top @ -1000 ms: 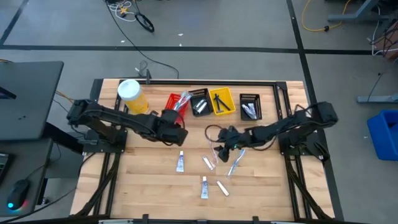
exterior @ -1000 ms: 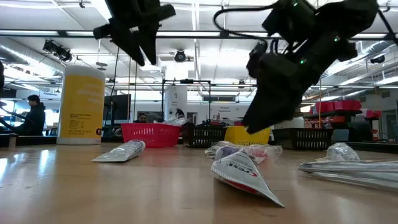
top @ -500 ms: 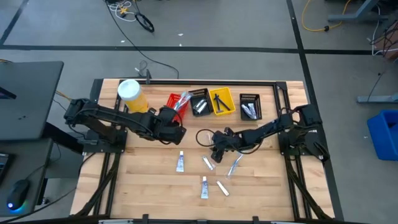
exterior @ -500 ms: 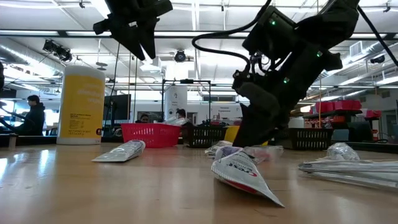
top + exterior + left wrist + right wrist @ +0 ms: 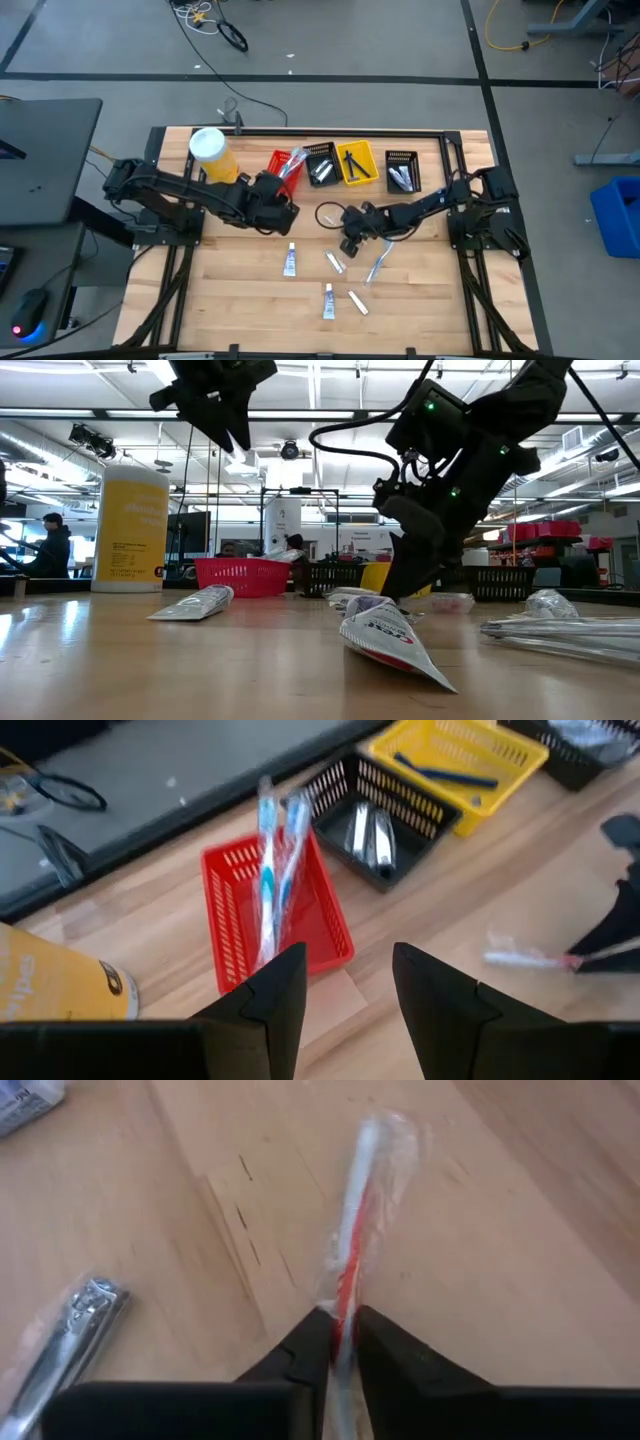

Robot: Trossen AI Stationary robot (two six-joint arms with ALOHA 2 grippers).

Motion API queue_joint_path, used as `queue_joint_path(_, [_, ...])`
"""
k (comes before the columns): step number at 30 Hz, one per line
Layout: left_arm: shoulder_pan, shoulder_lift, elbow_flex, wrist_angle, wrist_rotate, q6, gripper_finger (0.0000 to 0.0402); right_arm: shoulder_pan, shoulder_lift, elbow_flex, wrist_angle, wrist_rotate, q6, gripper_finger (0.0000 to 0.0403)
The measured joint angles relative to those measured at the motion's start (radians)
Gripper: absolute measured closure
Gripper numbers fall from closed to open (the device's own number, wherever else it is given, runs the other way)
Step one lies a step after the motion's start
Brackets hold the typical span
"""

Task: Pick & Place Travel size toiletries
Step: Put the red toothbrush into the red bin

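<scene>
My right gripper (image 5: 340,1342) is down at the table's middle (image 5: 350,240), shut on a wrapped red-and-clear toothbrush (image 5: 360,1210) that lies on the wood. My left gripper (image 5: 345,985) hangs open above the table (image 5: 285,212), just in front of the red bin (image 5: 270,910), and touches nothing. Two wrapped blue toothbrushes (image 5: 275,860) lean out of that bin over its far wall. More toiletries lie flat on the wood: a tube (image 5: 290,260), a wrapped nail clipper (image 5: 70,1340), a blue toothbrush (image 5: 378,262), another tube (image 5: 328,300) and a packet (image 5: 358,302). My right gripper pinches the wrapped toothbrush between its two fingers at the end nearest the wrist (image 5: 343,1308). The fingers slant down from the table's right side (image 5: 400,585). The toothbrush stretches away from the fingertips along the tabletop, its far end (image 5: 385,1130) resting on the wood.
To the right of the red bin stand a black bin with nail clippers (image 5: 375,815), a yellow bin with a dark razor (image 5: 460,760) and a second black bin (image 5: 402,172). A tall yellow canister (image 5: 212,155) stands at the far left. People sit in the room beyond (image 5: 50,545).
My right gripper has moved toward the table's left edge and come down until its fingertips reach the tabletop at the wrapped toothbrush.
</scene>
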Motion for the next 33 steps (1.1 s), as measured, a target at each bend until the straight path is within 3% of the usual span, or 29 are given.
queue_joint_path(4, [-0.029,0.000,0.000,0.000,-0.021,-0.009,0.0244,-0.032,-0.015,-0.001,-0.002,-0.086,-0.026,0.0356])
queue_joint_path(10, [-0.051,0.018,0.000,0.034,0.086,0.058,0.0244,-0.055,-0.143,-0.003,0.004,-0.134,-0.126,0.0359])
queue_joint_path(16, [-0.065,0.040,-0.002,0.192,0.160,0.432,0.0244,-0.077,-0.333,-0.002,0.001,-0.222,-0.292,0.0359])
queue_joint_path(22, [-0.071,0.062,-0.001,0.463,0.214,0.721,0.0244,-0.080,-0.444,-0.002,-0.012,-0.212,-0.388,0.0360])
queue_joint_path(30, [-0.064,0.068,0.000,0.637,0.238,1.071,0.0244,-0.080,-0.443,-0.002,-0.069,-0.311,-0.402,0.0360])
queue_joint_path(33, [-0.048,0.068,0.000,0.669,0.312,1.197,0.0242,-0.079,-0.435,-0.002,-0.058,-0.319,-0.402,0.0360])
